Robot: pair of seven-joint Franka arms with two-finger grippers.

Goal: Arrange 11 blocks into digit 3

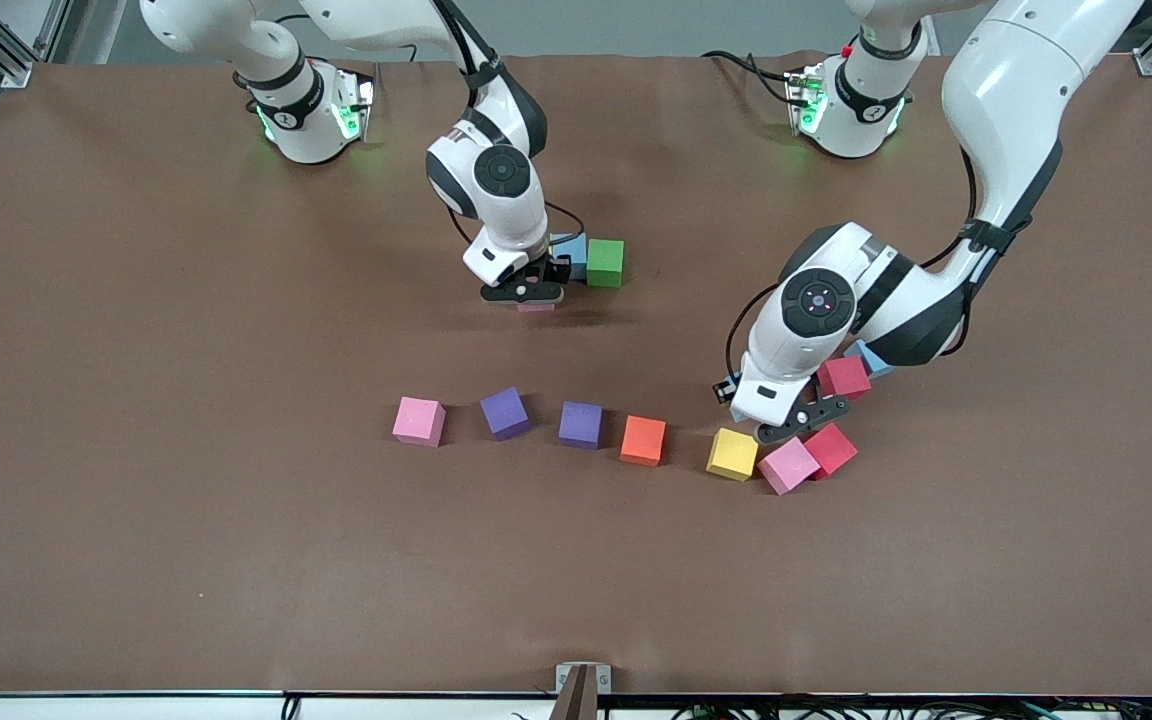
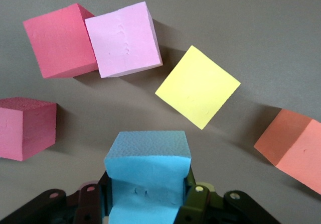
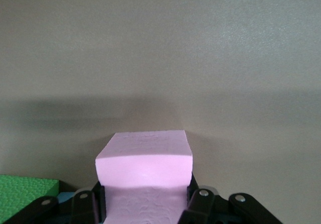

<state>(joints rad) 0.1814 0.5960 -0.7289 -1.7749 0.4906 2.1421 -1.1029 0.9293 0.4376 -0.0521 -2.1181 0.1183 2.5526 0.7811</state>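
My right gripper (image 1: 528, 295) is shut on a pink block (image 3: 145, 161), low over the table beside a light blue block (image 1: 568, 250) and a green block (image 1: 605, 262). My left gripper (image 1: 801, 415) is shut on a light blue block (image 2: 148, 158), which my hand hides in the front view. It is raised above a yellow block (image 1: 732, 453), a pink block (image 1: 788, 465) and two red cubes (image 1: 829, 448) (image 1: 844, 377). A row nearer the front camera holds a pink (image 1: 419, 420), two purple (image 1: 505, 412) (image 1: 580, 424) and an orange block (image 1: 643, 440).
A light blue corner (image 1: 874, 357) shows beside the farther red cube, partly hidden by the left arm. The brown table (image 1: 186, 300) lies bare toward the right arm's end. No finished figure of touching cubes shows.
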